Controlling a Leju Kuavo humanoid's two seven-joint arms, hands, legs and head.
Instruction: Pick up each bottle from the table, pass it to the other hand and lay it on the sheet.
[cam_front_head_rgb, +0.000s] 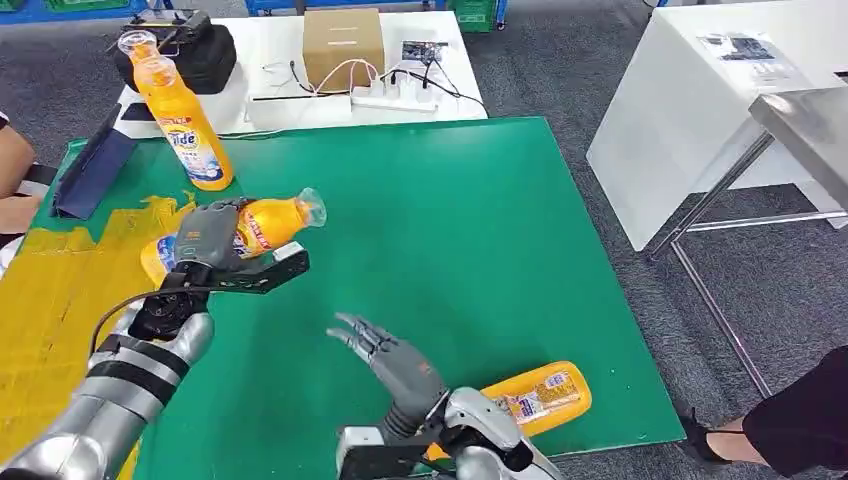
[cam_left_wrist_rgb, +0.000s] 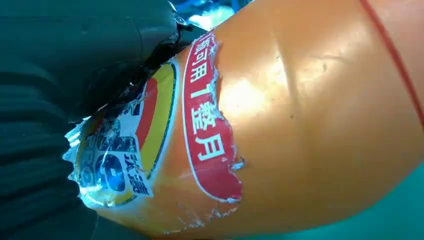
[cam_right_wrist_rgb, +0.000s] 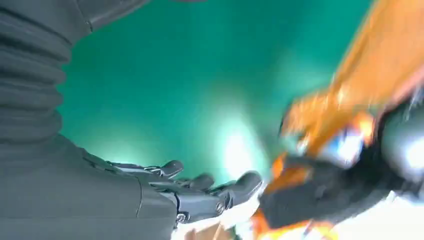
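My left hand (cam_front_head_rgb: 205, 243) grips an orange bottle (cam_front_head_rgb: 268, 222) with a torn label, held on its side above the green table near the yellow sheet (cam_front_head_rgb: 60, 290); its clear cap end points right. Up close the same bottle (cam_left_wrist_rgb: 300, 125) sits against my left hand (cam_left_wrist_rgb: 60, 75). My right hand (cam_front_head_rgb: 395, 365) is open over the green table (cam_front_head_rgb: 450, 220), fingers spread toward the left hand. The right wrist view shows my right hand (cam_right_wrist_rgb: 200, 192) open and the held bottle (cam_right_wrist_rgb: 350, 115) blurred beyond it. A second orange bottle (cam_front_head_rgb: 540, 397) lies by the table's front edge. A third bottle (cam_front_head_rgb: 185, 125) stands upright at the back left.
A dark blue flat case (cam_front_head_rgb: 90, 170) leans at the table's back left. Behind stand a white table with a cardboard box (cam_front_head_rgb: 343, 45), a power strip and cables. Another white table (cam_front_head_rgb: 700, 100) is at the right. A person's shoe and dark clothing (cam_front_head_rgb: 790, 420) show at bottom right.
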